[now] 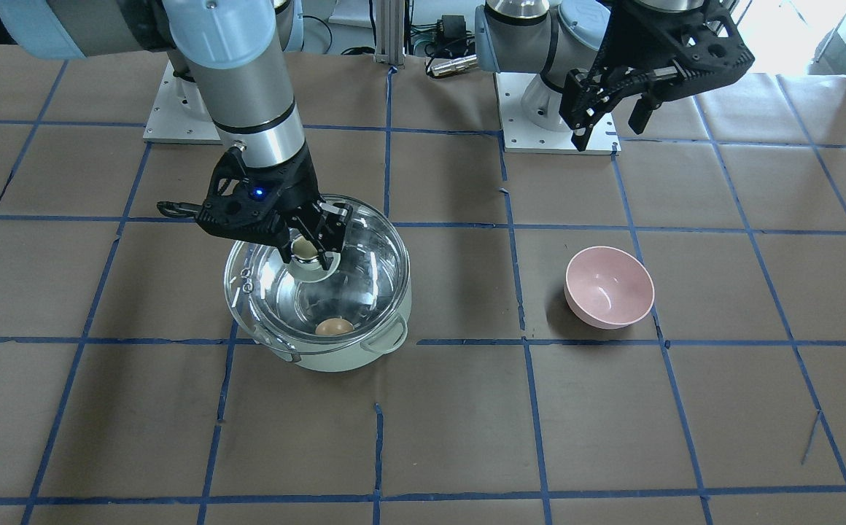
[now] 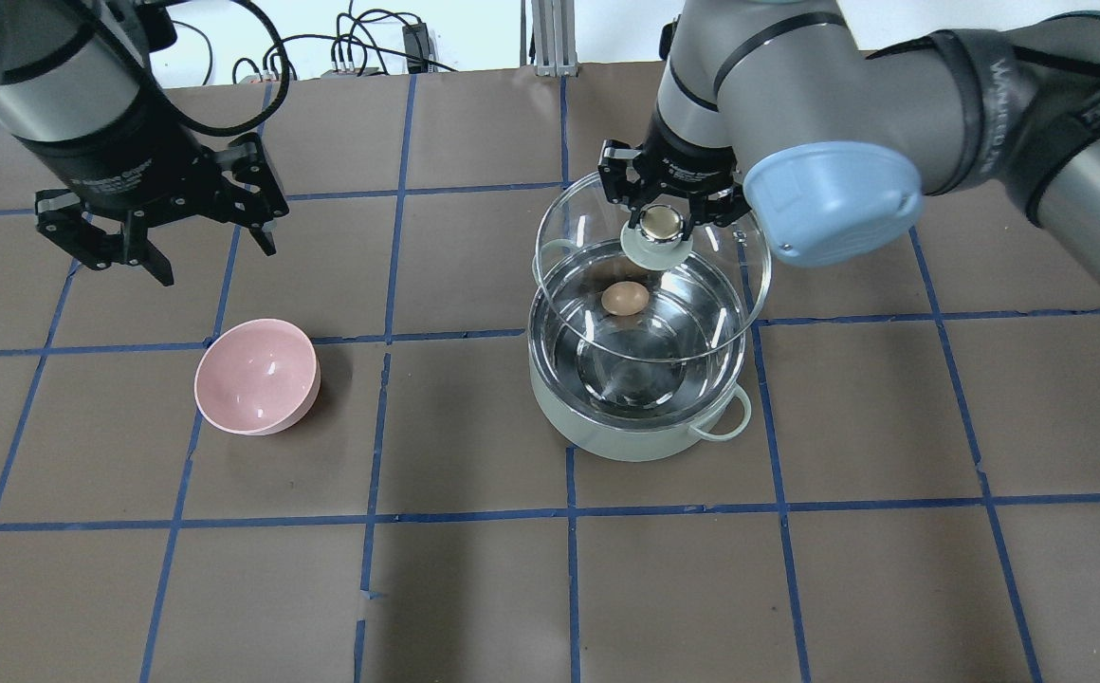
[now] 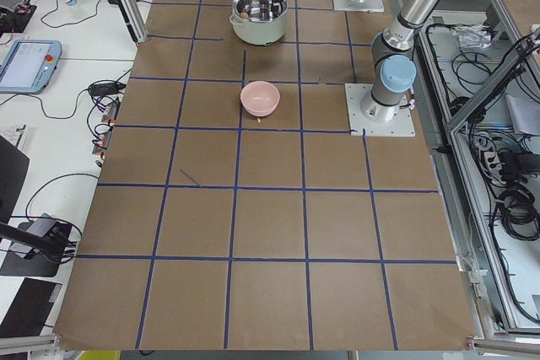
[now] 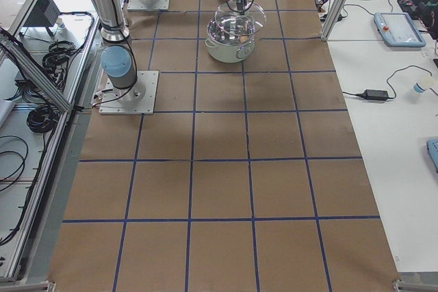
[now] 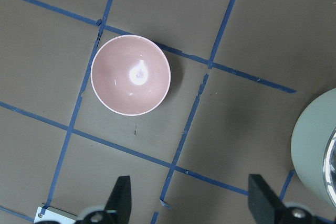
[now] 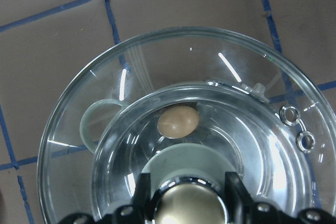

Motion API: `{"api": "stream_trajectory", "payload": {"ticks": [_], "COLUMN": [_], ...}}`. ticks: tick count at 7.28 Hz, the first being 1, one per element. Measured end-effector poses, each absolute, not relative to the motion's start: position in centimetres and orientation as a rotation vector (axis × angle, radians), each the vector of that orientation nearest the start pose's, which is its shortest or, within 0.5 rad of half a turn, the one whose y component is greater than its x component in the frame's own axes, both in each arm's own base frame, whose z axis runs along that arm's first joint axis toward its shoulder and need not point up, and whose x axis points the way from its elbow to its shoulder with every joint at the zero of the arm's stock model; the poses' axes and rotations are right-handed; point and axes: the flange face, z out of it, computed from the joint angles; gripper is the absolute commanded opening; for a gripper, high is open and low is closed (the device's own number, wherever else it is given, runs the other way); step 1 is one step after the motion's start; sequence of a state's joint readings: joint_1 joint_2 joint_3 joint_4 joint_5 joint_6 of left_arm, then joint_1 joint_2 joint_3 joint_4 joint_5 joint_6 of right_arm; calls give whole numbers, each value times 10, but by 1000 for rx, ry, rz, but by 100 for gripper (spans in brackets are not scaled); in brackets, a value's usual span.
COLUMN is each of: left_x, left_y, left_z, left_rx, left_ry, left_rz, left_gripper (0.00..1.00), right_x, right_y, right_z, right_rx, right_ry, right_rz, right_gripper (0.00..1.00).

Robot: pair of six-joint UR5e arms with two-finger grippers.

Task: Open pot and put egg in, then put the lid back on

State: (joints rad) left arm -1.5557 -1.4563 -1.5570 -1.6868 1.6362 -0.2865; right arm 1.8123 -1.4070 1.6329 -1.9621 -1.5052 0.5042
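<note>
The pale mint-white pot point(image 2: 640, 432) point(image 1: 354, 357) stands on the table with its steel inside showing. The tan egg point(image 2: 624, 298) point(image 1: 333, 327) point(image 6: 178, 121) lies inside it. My right gripper point(image 2: 661, 220) point(image 1: 308, 251) is shut on the gold knob point(image 6: 190, 203) of the clear glass lid point(image 2: 569, 213) point(image 1: 383, 233) and holds the lid a little above the pot, shifted toward the far side, not seated on the rim. My left gripper point(image 2: 156, 251) point(image 5: 189, 203) is open and empty, above the table beyond the pink bowl.
A pink bowl point(image 2: 256, 377) point(image 1: 610, 286) point(image 5: 130, 75) stands empty on the table's left half, apart from the pot. Brown paper with blue tape lines covers the table point(image 2: 474, 588). Two arm base plates sit at the robot's edge.
</note>
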Motion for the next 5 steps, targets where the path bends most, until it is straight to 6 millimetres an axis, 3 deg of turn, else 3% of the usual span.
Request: {"api": "stream_trajectory", "payload": {"ticks": [2,5], "left_x": [-107,-106], "left_y": [-446,-452], "left_z": [537,529], "left_rx": [-324,-238], "left_ry": [3073,3083], "left_rz": [8,40], "left_gripper": [89,97], "right_x": [282,281], "right_y": [-514,-513], "right_z": [395,388], "right_rx": [380,366], "right_ry": [2949,2942], "right_rz": [-207,-218], "right_gripper": [31,31]}}
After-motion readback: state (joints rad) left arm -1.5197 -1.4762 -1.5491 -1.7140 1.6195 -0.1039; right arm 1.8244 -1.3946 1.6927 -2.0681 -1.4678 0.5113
